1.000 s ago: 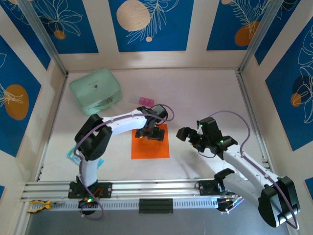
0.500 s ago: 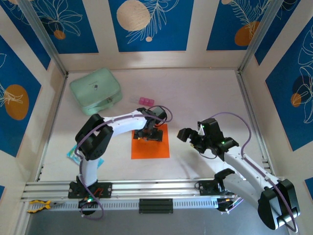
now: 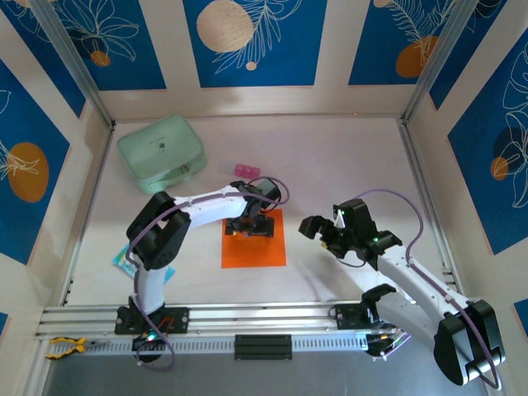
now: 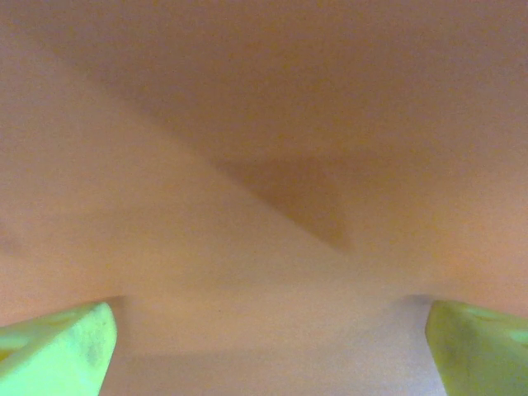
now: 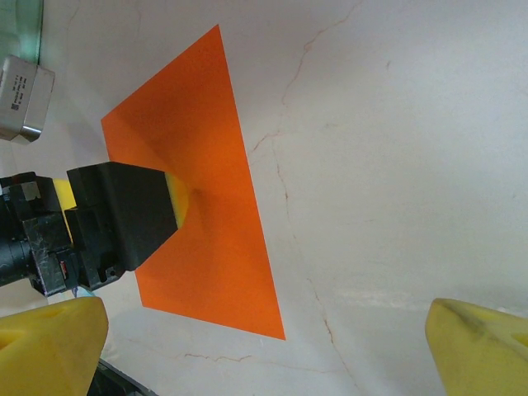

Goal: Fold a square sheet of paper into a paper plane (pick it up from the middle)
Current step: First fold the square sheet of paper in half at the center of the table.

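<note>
Starting at the left hand (image 3: 252,224): found it spread wide and holding nothing, pads (image 4: 58,351) down low on or just above the square sheet of paper (image 3: 256,250); could not tell whether touching. Saw it over the sheet's 12 o'clock half, which put the sheet's middle just toward 6 o'clock from the hand. Saw the sheet flat and unfolded on the surface (image 3: 355,165), side edges running roughly 12 to 6. Found the right hand (image 3: 318,233) further out, at 3 o'clock of the sheet and off its edge, likewise wide and empty. Judged the left far better placed for the middle pick.
</note>
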